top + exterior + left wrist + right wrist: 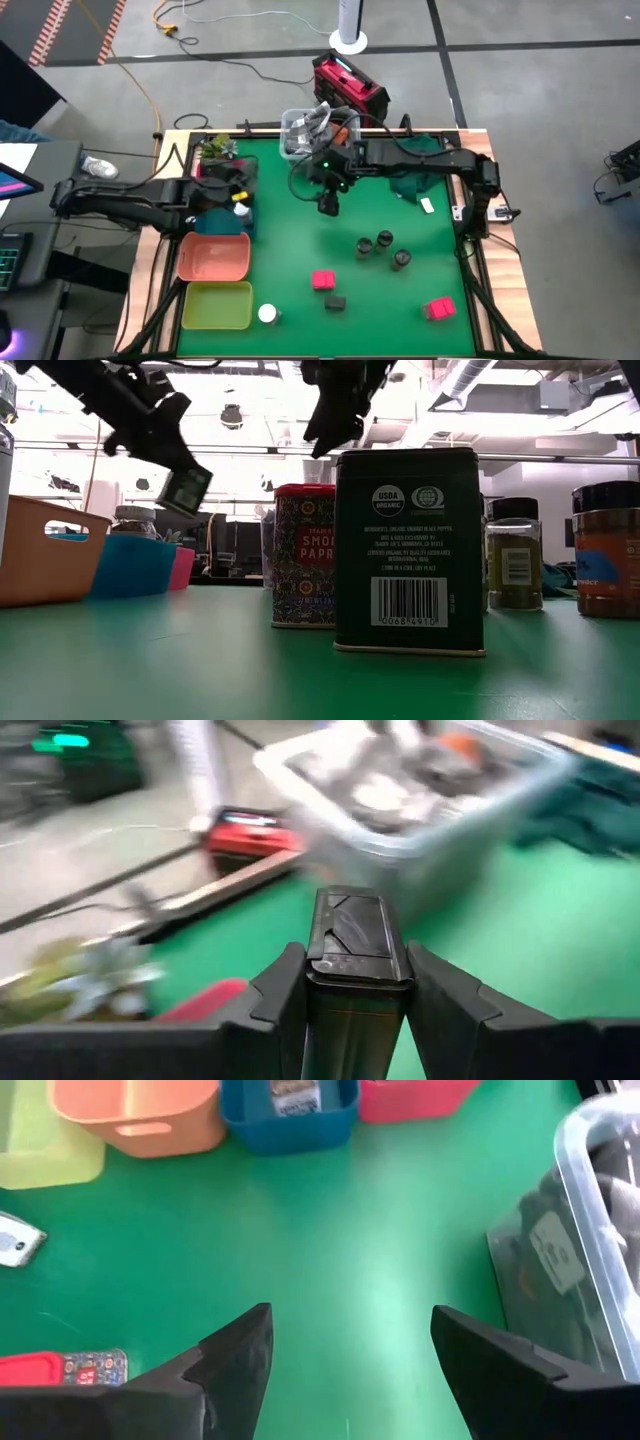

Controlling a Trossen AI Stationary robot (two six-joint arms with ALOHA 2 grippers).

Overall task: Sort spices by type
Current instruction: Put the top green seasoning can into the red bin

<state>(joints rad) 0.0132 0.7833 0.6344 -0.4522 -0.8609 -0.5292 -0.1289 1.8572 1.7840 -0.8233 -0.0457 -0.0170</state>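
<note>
My left gripper [357,975] is shut on a black rectangular box [355,935] and hangs above the trays at the table's left [235,190]; the low view shows the box in the air [185,488]. My right gripper [350,1350] is open and empty above the green mat near the clear bin [328,203]. Standing on the mat are three dark round jars [385,240], two pink-red boxes [322,280] [438,308], a black box [335,301] and a white-topped jar [267,313]. Another white-topped jar [241,208] sits in the blue tray [215,222]. My left gripper pinches the black box between its two fingers [285,985], one on each of two opposite sides. The box's lidded end [352,910] sticks out past the fingertips. The box is lifted clear of the table and tilted in the low view.
An orange tray [213,257] and a yellow-green tray [216,305] lie along the left edge, with a red tray [410,1095] beyond the blue one. The clear bin [300,130] stands at the far edge. A dark green cloth [415,182] lies at the far right.
</note>
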